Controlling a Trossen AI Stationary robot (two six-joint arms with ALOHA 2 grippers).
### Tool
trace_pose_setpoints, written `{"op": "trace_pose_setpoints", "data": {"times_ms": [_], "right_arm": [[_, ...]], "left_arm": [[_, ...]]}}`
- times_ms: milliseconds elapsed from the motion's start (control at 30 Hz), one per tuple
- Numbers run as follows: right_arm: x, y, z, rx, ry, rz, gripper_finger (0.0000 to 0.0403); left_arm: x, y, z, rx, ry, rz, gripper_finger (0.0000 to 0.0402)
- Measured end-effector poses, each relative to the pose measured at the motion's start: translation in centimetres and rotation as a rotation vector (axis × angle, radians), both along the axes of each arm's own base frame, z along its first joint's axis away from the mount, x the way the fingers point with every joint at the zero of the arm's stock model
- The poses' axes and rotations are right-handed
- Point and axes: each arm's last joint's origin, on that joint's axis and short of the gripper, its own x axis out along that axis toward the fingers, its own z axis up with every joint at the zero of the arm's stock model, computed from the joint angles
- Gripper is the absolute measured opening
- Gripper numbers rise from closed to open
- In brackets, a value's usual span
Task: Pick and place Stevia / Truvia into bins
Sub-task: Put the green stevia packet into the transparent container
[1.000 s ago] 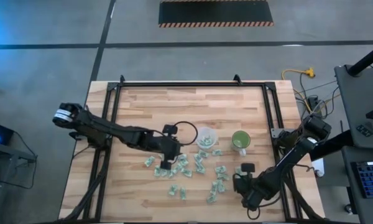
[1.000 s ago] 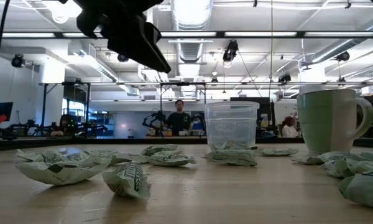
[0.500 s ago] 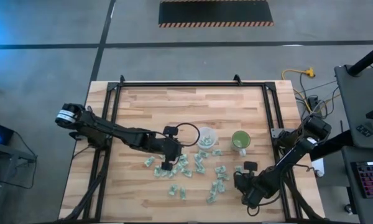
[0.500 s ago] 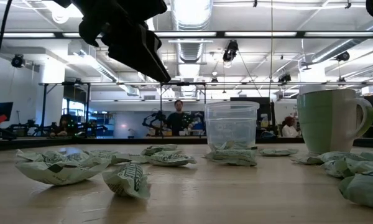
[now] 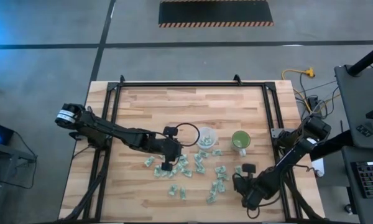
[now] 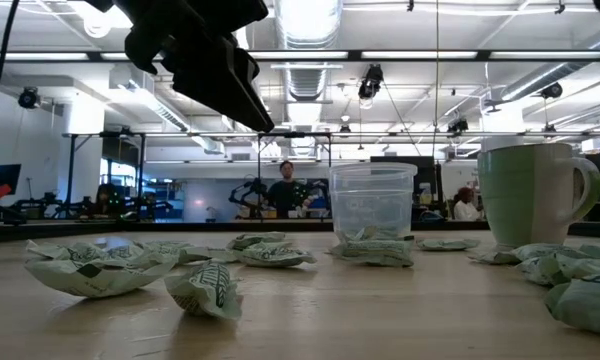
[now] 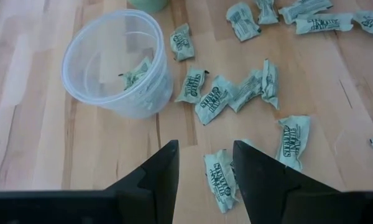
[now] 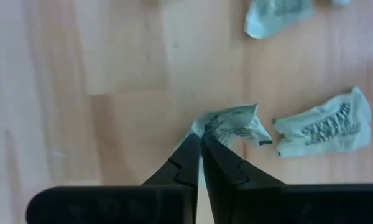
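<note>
Cups: two, side by side mid-table; one clear plastic cup [image 5: 206,136], one green cup [image 5: 240,141] just beside it.

Sachets [image 5: 182,165]: roughly twenty loose on the table, scattered in front of the clear plastic cup and past the green cup; exact count uncertain. At least one more lies inside the clear plastic cup.

Grippers: two.

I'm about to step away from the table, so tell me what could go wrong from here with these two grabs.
The right gripper is shut on only the edge of a sachet; it may slip when lifted. The left gripper hangs open over a packet beside others, so it might catch two, or nudge the clear cup nearby.
</note>
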Motion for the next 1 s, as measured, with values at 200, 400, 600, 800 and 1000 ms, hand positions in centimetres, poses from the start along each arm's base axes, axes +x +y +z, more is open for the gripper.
{"op": "trace_pose_setpoints", "data": {"times_ms": [200,400,600,800,1000], "right_arm": [[1.1,1.0,1.9,-0.024,-0.094,0.115,0.0009],[3.4,1.9,5.6,-0.280,-0.355,0.310,0.0009],[6.2,0.2,8.0,-0.665,-0.500,0.344,0.0009],[9.5,-4.6,7.8,-0.750,-0.406,0.257,0.0009],[11.3,-9.6,6.5,-0.735,-0.290,0.149,0.0009]], "left_arm": [[0.0,0.0,0.0,0.000,0.000,-0.001,0.0135],[-0.2,0.0,-0.3,0.005,0.021,0.000,0.0135],[-0.5,0.1,-1.0,0.011,0.045,0.000,0.0135],[-0.9,0.2,-1.7,0.017,0.068,0.000,0.0135],[-1.2,0.3,-1.8,0.019,0.082,0.000,0.0135]]}}
